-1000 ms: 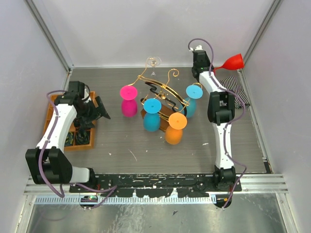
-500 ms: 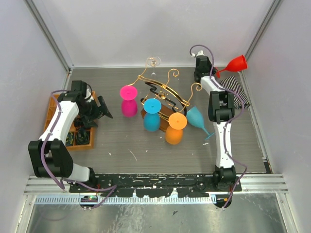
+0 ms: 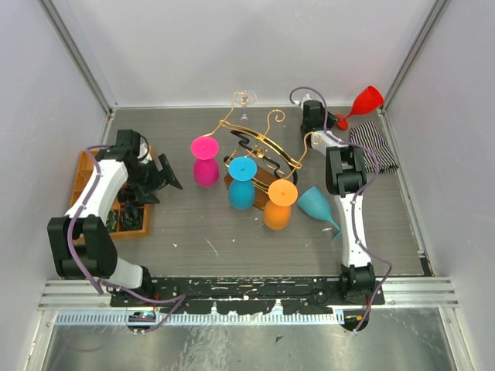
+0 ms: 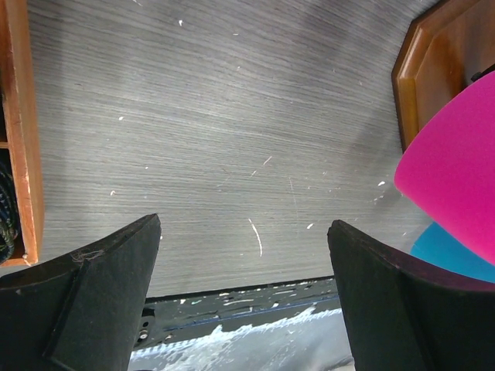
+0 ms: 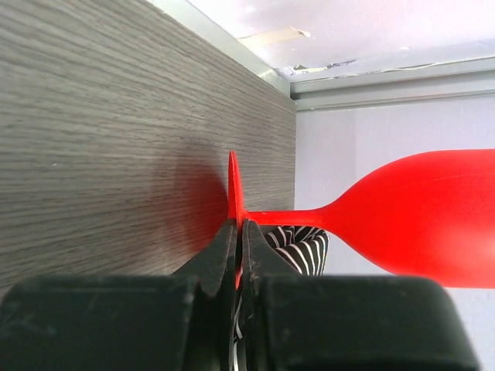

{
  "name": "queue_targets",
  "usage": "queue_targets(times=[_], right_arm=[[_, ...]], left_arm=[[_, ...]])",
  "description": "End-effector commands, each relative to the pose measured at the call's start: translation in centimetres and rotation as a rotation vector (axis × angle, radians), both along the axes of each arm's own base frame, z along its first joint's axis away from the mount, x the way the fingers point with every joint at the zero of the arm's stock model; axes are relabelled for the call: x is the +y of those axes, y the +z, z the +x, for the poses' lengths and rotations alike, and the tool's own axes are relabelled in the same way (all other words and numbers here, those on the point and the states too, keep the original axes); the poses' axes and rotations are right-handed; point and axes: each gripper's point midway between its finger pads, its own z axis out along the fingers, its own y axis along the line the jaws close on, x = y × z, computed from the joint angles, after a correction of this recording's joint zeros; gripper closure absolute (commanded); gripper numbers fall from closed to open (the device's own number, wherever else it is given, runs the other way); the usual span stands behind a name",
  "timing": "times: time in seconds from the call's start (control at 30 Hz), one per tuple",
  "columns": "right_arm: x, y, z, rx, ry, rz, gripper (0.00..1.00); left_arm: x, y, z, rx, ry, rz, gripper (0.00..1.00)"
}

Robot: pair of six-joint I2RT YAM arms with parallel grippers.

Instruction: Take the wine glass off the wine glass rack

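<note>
The wine glass rack (image 3: 259, 147), gold wire on a wooden base, stands mid-table. A pink glass (image 3: 205, 158), a blue glass (image 3: 242, 182) and an orange glass (image 3: 280, 202) hang upside down around it. A teal glass (image 3: 315, 202) lies on its side on the table right of the rack. My right gripper (image 3: 338, 121) is shut on the foot of a red wine glass (image 3: 365, 101), held clear of the rack at the back right; the right wrist view shows the jaws (image 5: 238, 232) pinching the foot, with the bowl (image 5: 418, 216) to the right. My left gripper (image 3: 166, 174) is open and empty, left of the pink glass (image 4: 456, 185).
An orange compartment tray (image 3: 89, 189) sits at the left edge. A striped cloth (image 3: 375, 143) lies at the back right, under the red glass. A clear glass (image 3: 244, 99) hangs upside down from the rack's back arm. The rack's wooden base (image 4: 441, 62) shows in the left wrist view.
The teal glass came off the rack's right arm and now lies on the table. My right gripper moved down and tilted the red glass. My left gripper edged toward the pink glass.
</note>
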Motion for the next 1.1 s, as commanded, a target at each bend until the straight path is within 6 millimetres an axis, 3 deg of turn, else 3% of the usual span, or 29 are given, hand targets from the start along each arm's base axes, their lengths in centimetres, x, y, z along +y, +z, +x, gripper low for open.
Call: queue_targets(times=[0.0,0.17,0.4,0.43,0.47,0.5,0.57,0.83,1.07], right_arm=[[1.3,-3.8,-0.6,0.094,0.053,-0.032,0.99],[2.9,-6.3,-1.5,0.175,0.091,-0.052,0.98],[6.6,-6.1,-2.0,0.225,0.170,-0.014,0.83],[7.1,-6.1,-2.1,0.232,0.182,0.007,0.76],[7.5,-5.9,-2.2,0.233,0.189,0.026,0.62],[7.8,-5.7,-2.3,0.234,0.192,0.043,0.42],[8.3,-5.5,-2.6,0.239,0.201,0.080,0.35],[10.5,-4.8,-3.7,0.268,0.246,0.258,0.29],[11.5,-5.7,-4.7,0.325,0.250,0.346,0.28]], left_arm=[[-0.4,-0.2,-0.1,-0.009,-0.018,-0.024,0.04],[-0.3,-0.1,0.2,-0.008,-0.025,-0.017,0.04],[-0.3,-0.4,0.1,-0.004,-0.024,-0.017,0.04],[-0.4,-0.4,0.1,-0.005,-0.025,-0.019,0.04],[-0.4,-0.4,0.1,-0.006,-0.025,-0.020,0.04],[-0.4,-0.4,0.1,-0.007,-0.025,-0.020,0.04],[-0.4,-0.4,0.1,-0.008,-0.025,-0.021,0.04],[-0.4,0.0,0.5,-0.015,-0.029,-0.020,0.04],[-0.4,-0.1,0.4,-0.014,-0.029,-0.020,0.04]])
